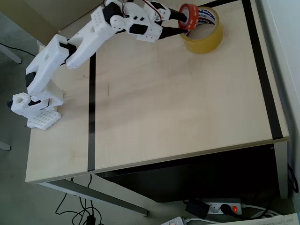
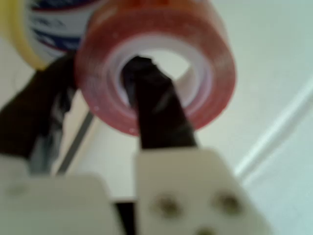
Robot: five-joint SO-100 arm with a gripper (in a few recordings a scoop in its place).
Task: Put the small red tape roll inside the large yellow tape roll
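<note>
The small red tape roll (image 1: 189,16) hangs at the far edge of the table, just above the left rim of the large yellow tape roll (image 1: 203,31). My gripper (image 1: 181,22) is shut on it. One black finger (image 2: 155,108) passes through the red roll's (image 2: 156,63) whitish core, and the other finger (image 2: 34,117) presses on its outside. A slice of the yellow roll (image 2: 29,29), with blue and red lettering on its white core, shows behind at the upper left of the wrist view.
The light wooden table (image 1: 178,103) carries black tape lines, one down the left (image 1: 91,112) and one down the right (image 1: 262,70). The arm's white base (image 1: 37,101) stands at the table's left edge. A power strip (image 1: 220,207) lies on the floor below.
</note>
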